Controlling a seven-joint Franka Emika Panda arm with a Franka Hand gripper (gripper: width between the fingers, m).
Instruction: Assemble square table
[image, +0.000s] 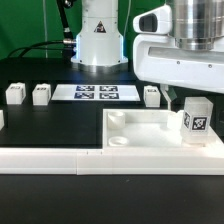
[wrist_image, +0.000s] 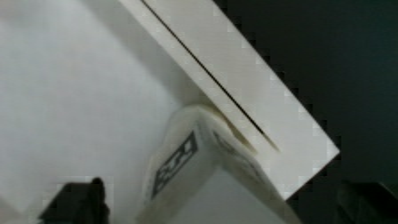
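The square table's white tray-like top (image: 140, 141) lies at the exterior view's right, behind the long rail. One white tagged leg (image: 195, 118) stands upright in the top's near-right corner. My gripper (image: 183, 100) hangs just above that leg, and one dark finger (image: 170, 97) shows beside it. In the wrist view the leg (wrist_image: 187, 165) rises from the top's floor (wrist_image: 89, 90) next to the raised rim (wrist_image: 231, 70). The gripper (wrist_image: 222, 205) is open around the leg; a dark finger (wrist_image: 75, 200) stands apart from it with a gap.
Three loose tagged legs (image: 14, 94) (image: 41, 94) (image: 152, 95) lie in a row at the back. The marker board (image: 93, 93) lies between them. A long white low rail (image: 60, 157) runs along the front. The robot's base (image: 98, 35) rises behind.
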